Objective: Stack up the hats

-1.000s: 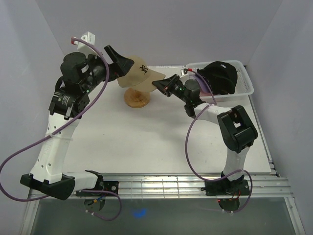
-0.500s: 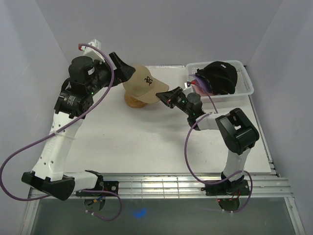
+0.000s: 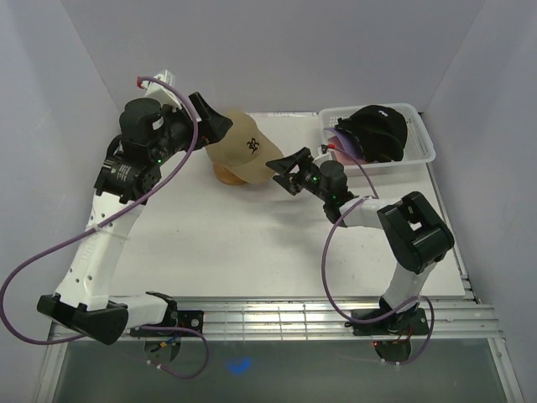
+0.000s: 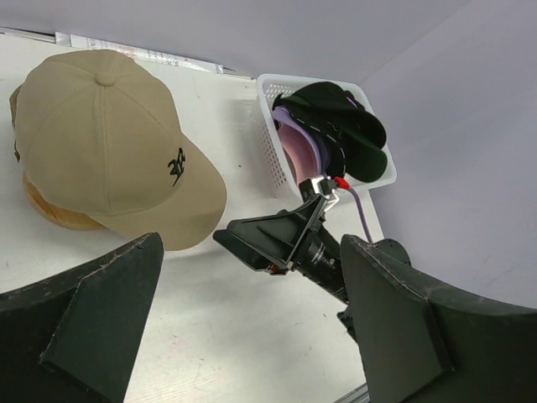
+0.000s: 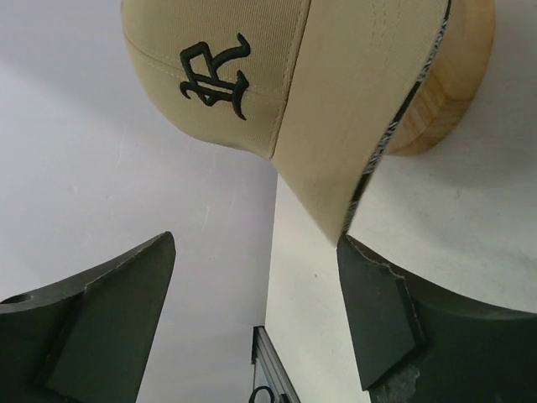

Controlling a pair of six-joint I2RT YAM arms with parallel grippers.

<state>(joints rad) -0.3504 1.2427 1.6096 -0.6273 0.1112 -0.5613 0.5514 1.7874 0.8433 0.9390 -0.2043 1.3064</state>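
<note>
Right wrist view: the right fingers (image 5: 101, 327) stand spread wide with nothing pinched between them, and the tip of the tan cap (image 5: 252, 84)'s brim hangs just at the inner edge of one finger; whether it touches cannot be told. The cap, with dark embroidered lettering on its front, sits over the round wooden stand (image 5: 453, 84), which rests on the white surface (image 5: 436, 252). From the left wrist, the left fingers (image 4: 92, 327) are likewise spread apart and hold nothing, with the cap lying beyond them on the stand and its brim pointing toward the right arm. From above, the left fingers are just behind the cap's crown, the right ones at its brim. Near the far right corner of the surface, the white mesh basket (image 3: 419, 155) holds a black cap (image 3: 382, 130) on top, with a lavender cap (image 4: 298, 138) and a pink cap (image 4: 304, 158) tucked against it.
</note>
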